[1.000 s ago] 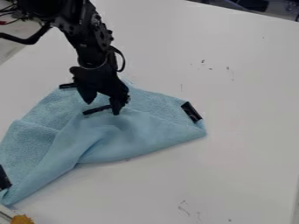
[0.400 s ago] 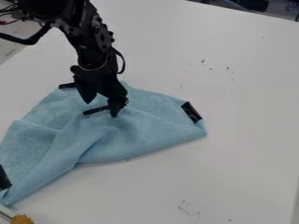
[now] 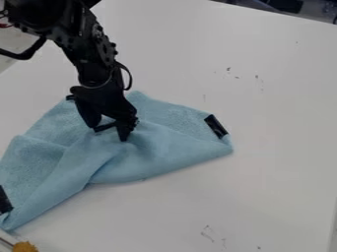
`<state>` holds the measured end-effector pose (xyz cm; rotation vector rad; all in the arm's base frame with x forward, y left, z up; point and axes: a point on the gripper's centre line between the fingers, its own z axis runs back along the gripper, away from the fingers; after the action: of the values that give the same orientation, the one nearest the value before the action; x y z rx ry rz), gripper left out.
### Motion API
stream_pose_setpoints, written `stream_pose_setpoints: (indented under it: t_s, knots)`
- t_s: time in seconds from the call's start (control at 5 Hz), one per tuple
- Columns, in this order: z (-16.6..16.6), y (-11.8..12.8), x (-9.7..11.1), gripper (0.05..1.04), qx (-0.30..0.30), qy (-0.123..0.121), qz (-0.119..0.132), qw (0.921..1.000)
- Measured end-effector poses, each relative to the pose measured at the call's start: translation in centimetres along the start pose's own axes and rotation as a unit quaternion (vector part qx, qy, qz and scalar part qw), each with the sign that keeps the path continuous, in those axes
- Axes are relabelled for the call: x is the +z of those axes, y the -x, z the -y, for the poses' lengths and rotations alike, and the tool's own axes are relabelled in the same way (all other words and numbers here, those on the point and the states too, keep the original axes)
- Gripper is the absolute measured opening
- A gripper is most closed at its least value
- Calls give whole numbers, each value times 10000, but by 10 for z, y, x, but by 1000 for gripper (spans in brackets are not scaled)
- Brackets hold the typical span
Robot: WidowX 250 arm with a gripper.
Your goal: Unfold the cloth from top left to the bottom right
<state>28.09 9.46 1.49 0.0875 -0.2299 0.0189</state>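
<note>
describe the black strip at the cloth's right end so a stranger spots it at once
On the white table lies a rumpled light-blue cloth. Near its right-hand corner, a short black strip slants along the edge. Unlike the strip at the gripper and the one at the picture's left edge, it is farthest right.

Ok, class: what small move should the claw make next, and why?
Probably close the claw on the cloth, easing lower first if needed: its fingers stand apart over it, and the blue cloth lies folded and creased, not yet spread.
</note>
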Motion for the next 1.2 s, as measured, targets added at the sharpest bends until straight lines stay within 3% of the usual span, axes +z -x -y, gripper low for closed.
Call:
stream_pose_setpoints:
  t_s: [0.4, 0.6, 0.8, 1.2]
  knots:
    - [1, 1, 0, 370, -14, 4, -23, 10000]
    - [1, 2, 0, 168, -58, 10, -69, 10000]
    - [2, -1, 2, 71, -207, -24, -116, 9997]
    - [22, -26, 48, 58, -693, -299, 275, 9968]
